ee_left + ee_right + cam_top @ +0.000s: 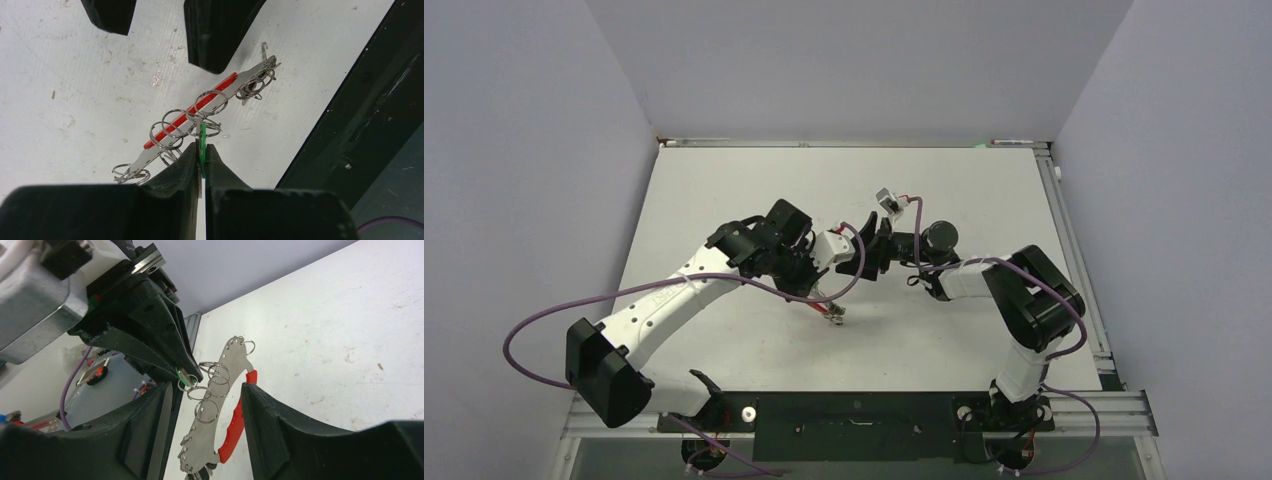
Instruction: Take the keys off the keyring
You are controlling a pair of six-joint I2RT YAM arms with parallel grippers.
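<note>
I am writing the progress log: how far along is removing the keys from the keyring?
Done: nothing visible; no key lies free. Under way: the left hand is shut on the green-headed key, which seems attached to the keyring; the right hand is open near the keyring. Left: freeing this key and any others.

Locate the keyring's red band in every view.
Top external: red band, centre, just below the left gripper.
Left wrist: red band, centre, diagonal above the jaws.
Right wrist: red band, bottom centre.
Landmark: left gripper, shut on the green key, beside it everywhere.
</note>
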